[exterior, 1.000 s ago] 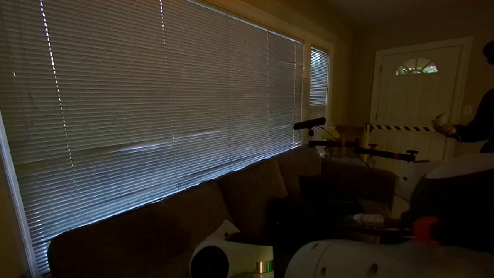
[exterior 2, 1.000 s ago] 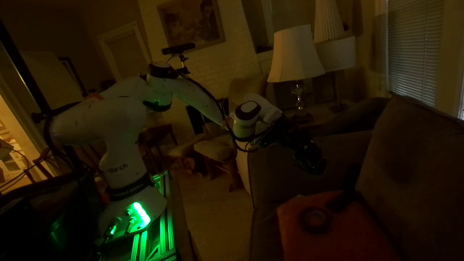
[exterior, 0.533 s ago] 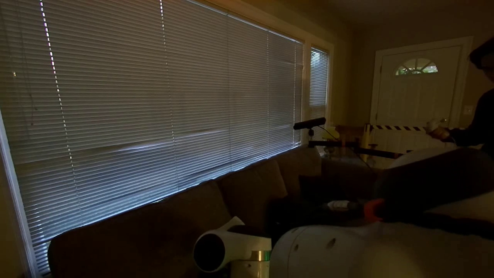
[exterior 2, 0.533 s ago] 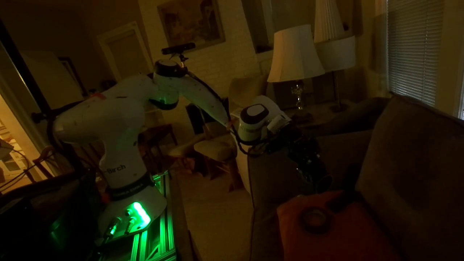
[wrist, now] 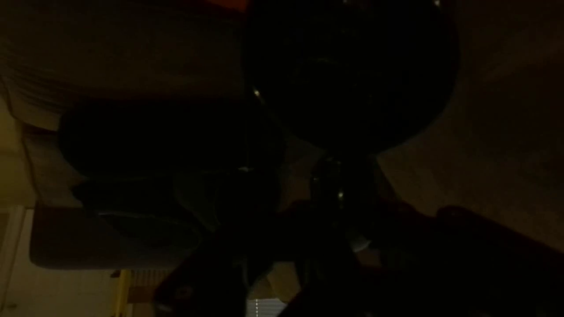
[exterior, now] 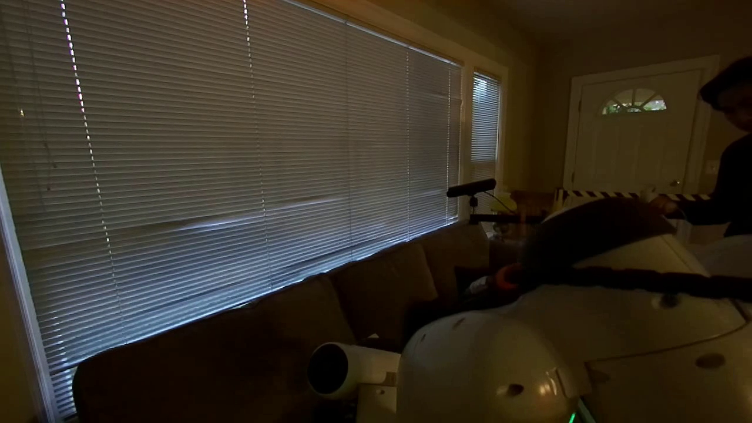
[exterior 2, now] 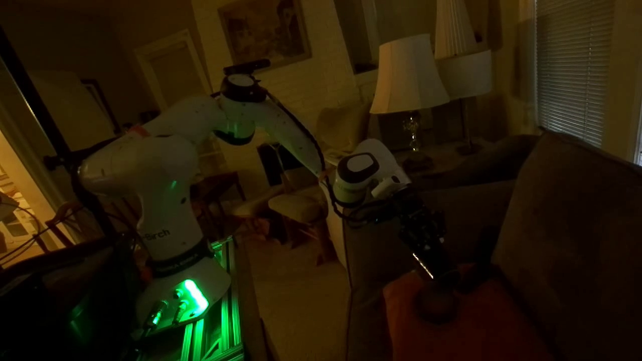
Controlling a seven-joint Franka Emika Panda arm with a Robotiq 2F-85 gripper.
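The room is very dark. My gripper point(exterior 2: 424, 233) is above the sofa in an exterior view, pointing down toward an orange cloth or cushion point(exterior 2: 411, 333). It appears shut on a dark glossy rounded thing point(exterior 2: 425, 266) that hangs just above the orange surface. In the wrist view my gripper point(wrist: 326, 215) is almost black. The rounded thing point(wrist: 352, 75) fills the upper middle there, and its exact kind is unclear. A dark ring-shaped thing point(exterior 2: 426, 316) lies on the orange surface, close below the held thing. My gripper is hidden behind the arm point(exterior: 487, 364) in an exterior view.
The sofa back point(exterior 2: 577, 225) rises beside the gripper. A long black thing point(wrist: 154, 136) and dark cloth point(wrist: 150, 215) lie on the sofa. Lamps point(exterior 2: 409, 75) and a chair point(exterior 2: 301, 208) stand behind. A person point(exterior: 734, 164) stands near the door point(exterior: 634, 141).
My gripper has moved down and slightly right in an exterior view, carrying the dark glossy thing closer to the orange surface. The arm has swung forward. The person has come further into view.
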